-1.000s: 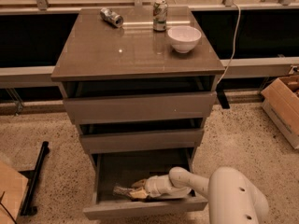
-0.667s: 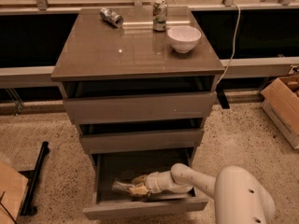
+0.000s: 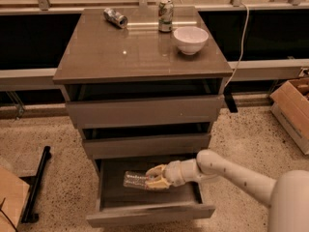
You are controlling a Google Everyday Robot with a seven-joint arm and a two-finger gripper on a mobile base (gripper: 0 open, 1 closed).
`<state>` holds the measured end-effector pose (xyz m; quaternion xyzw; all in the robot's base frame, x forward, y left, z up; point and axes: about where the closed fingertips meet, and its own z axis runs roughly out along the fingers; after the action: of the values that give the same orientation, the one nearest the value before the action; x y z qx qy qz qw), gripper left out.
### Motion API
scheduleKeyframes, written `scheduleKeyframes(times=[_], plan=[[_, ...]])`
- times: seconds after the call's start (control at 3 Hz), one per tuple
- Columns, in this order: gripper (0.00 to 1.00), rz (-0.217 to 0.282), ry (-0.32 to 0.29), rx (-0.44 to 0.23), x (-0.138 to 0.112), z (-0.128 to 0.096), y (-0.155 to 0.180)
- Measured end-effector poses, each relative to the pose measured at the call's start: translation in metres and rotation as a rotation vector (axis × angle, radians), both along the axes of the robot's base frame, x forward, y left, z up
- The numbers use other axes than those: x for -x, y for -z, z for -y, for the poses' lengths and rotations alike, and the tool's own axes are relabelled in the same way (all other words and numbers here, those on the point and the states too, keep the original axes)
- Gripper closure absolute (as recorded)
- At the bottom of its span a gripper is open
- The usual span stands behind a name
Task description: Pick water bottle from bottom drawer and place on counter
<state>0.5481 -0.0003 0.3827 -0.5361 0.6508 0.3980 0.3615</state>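
Pincer was rising out of the open bottom drawer, reaching from the right on a white arm. It was at the right end of the water bottle, clenched on the bottle.

By size, the counter came first, a glossy grey-brown slab topping the cabinet. Under it, the 2 shallower drawers, upper and middle, stood slightly ajar, and the bottom drawer was pulled out nearest of the 3. A cardboard box sat on the floor at the right edge. On the counter's far right stood a white bowl; just left of it, 1 can stood upright, and another can lay on its side at the far left. Smallest, the water bottle was held on its side above the drawer's dark floor, left of the pincer.
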Motion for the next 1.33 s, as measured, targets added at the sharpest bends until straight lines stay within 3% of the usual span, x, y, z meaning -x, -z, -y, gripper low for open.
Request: scheduleKeyframes(times=[0.33, 0.67, 1.33], plan=[[1.00, 0.038, -0.091, 0.006, 0.027, 0.020, -0.089], [1.00, 0.075, -0.143, 0.104, 0.043, 0.039, -0.194], [1.00, 0.231, -0.134, 0.433, -0.037, 0.070, -0.388]])
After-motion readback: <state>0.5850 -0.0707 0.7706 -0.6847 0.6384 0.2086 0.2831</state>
